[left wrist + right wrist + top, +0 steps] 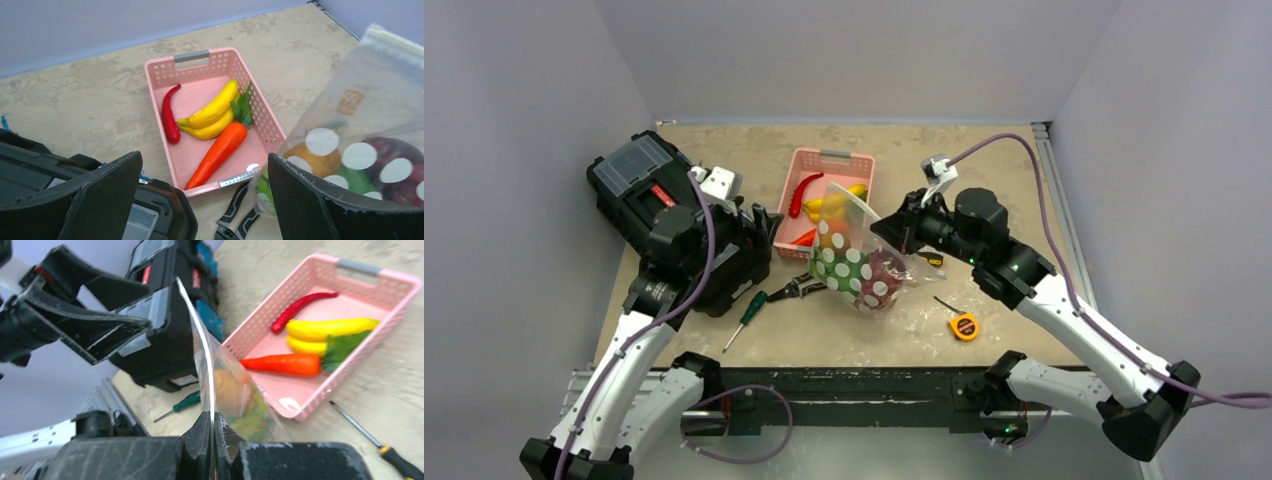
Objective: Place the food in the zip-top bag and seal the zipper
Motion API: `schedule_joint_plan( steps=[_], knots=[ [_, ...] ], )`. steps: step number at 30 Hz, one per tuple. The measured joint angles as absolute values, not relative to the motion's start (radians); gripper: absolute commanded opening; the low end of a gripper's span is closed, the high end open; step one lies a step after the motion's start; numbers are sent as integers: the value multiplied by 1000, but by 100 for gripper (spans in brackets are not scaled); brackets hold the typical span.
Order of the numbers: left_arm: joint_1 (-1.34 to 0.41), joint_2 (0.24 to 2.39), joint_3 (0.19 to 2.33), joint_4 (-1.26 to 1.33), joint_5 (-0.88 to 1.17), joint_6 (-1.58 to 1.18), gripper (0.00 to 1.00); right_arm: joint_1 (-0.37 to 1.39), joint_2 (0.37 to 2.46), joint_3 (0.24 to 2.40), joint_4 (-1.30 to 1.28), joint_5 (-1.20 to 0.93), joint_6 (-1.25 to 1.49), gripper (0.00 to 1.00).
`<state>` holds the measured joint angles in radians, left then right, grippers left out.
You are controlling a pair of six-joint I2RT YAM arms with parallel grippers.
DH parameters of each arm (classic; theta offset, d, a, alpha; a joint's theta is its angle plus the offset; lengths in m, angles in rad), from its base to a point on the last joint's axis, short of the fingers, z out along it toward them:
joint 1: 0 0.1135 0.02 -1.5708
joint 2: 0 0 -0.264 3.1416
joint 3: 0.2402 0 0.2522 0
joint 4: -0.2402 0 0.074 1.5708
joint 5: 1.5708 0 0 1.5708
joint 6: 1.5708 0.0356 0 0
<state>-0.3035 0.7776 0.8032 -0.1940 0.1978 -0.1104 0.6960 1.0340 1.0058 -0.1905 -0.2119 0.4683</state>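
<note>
The zip-top bag is hanging in the air at the near side of the pink basket, over its near-right corner. The right claw is clamped tight on the bag's top edge, with the plastic pinched flat between its fingers. The zipper runs up and away from that pinch as a thin whitish line. It's seen edge-on, so no idea whether it's pressed shut.

The left claw is spread wide with nothing in it, just off the basket's near-left corner, with the bag on the other side of that corner. On its own camera one finger covers the bag's lower corner, so I can't tell if they touch.

The food in the bag is just brownish, green and dark red blobs behind the white dots. The pliers by the basket's near rim are cut off by the frame.

In the basket are a red chili, bananas and a carrot. The black toolbox left of the basket is partly hidden by the left arm.
</note>
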Motion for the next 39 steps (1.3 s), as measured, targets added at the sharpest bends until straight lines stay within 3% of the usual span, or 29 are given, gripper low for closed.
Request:
schedule_joint_plan(
  steps=[11, 24, 31, 39],
  knots=[
    [-385, 735, 798, -196, 35, -62, 95, 655, 946, 1176, -408, 130, 383, 0],
    [-403, 722, 798, -206, -16, -56, 95, 408, 1144, 1300, -423, 564, 320, 0],
    [-418, 725, 798, -211, -16, -56, 95, 294, 1406, 1321, -336, 537, 328, 0],
    [-423, 741, 798, -220, -16, -56, 95, 170, 1714, 1542, -222, 182, 480, 0]
  ],
)
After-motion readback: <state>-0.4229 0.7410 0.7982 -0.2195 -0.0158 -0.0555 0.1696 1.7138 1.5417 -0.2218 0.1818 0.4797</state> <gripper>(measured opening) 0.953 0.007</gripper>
